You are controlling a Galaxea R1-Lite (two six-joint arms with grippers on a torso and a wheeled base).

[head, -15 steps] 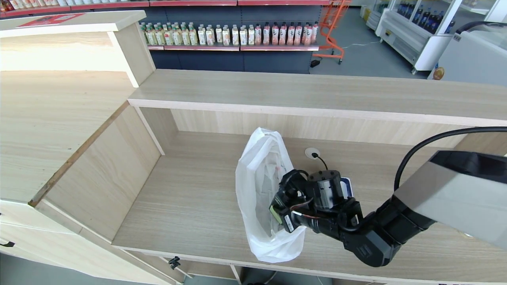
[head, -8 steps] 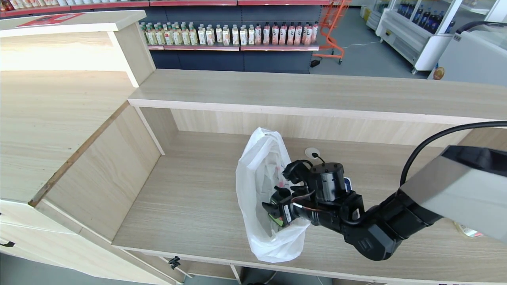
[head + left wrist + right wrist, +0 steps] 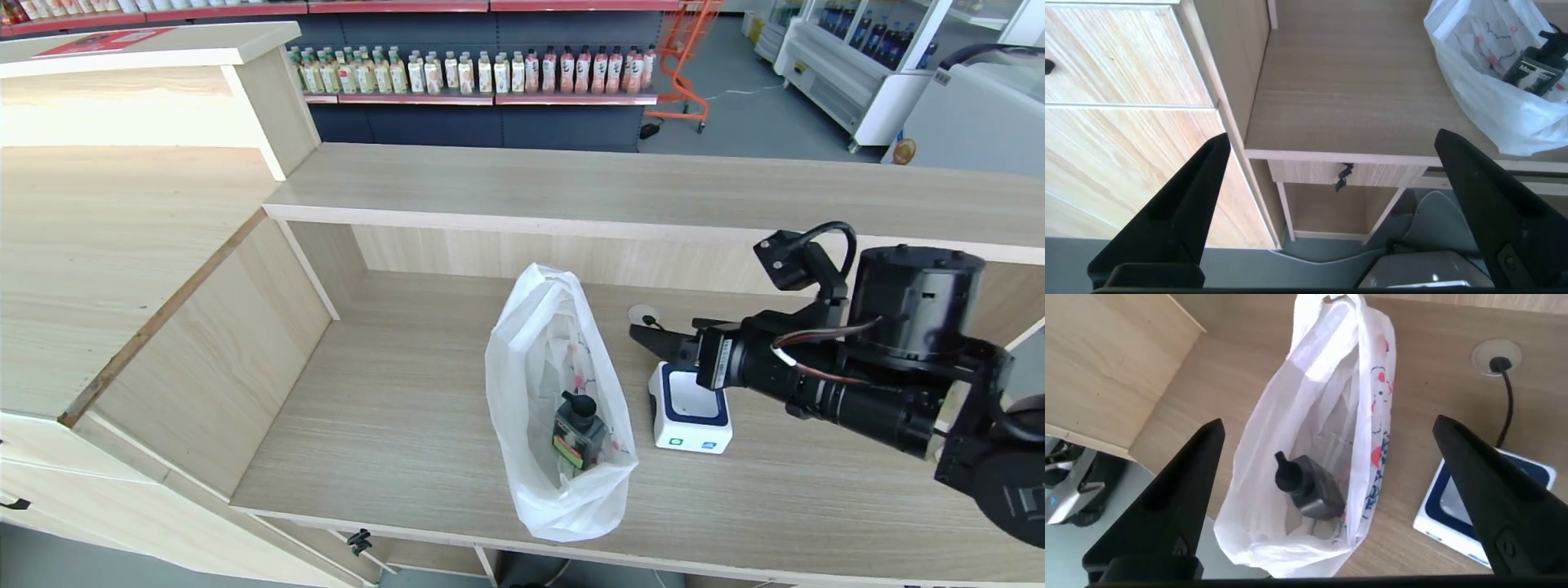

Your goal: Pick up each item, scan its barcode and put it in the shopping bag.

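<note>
A white plastic shopping bag [image 3: 555, 408] stands open on the lower counter. A dark bottle with a black cap [image 3: 578, 431] lies inside it, near the bottom. To the bag's right sits a white and blue barcode scanner [image 3: 688, 408]. My right gripper [image 3: 651, 336] hangs open and empty above the scanner, to the right of the bag's mouth. Its wrist view looks down on the bag [image 3: 1315, 400], the bottle [image 3: 1310, 486] and the scanner [image 3: 1470, 506]. My left gripper [image 3: 1331, 143] is open and empty higher than the counter's front edge, with the bag [image 3: 1486, 90] to one side.
A cable grommet [image 3: 643, 314] sits behind the scanner, its cord running to it. A raised ledge [image 3: 653, 188] runs along the back and a wooden side wall [image 3: 220, 343] closes the left. Bare counter lies left of the bag. Cabinet fronts [image 3: 1127, 122] stand under the counter.
My right gripper let go of the dark bottle inside the bag, then drew back up and to the right. The scanner has come into sight.
</note>
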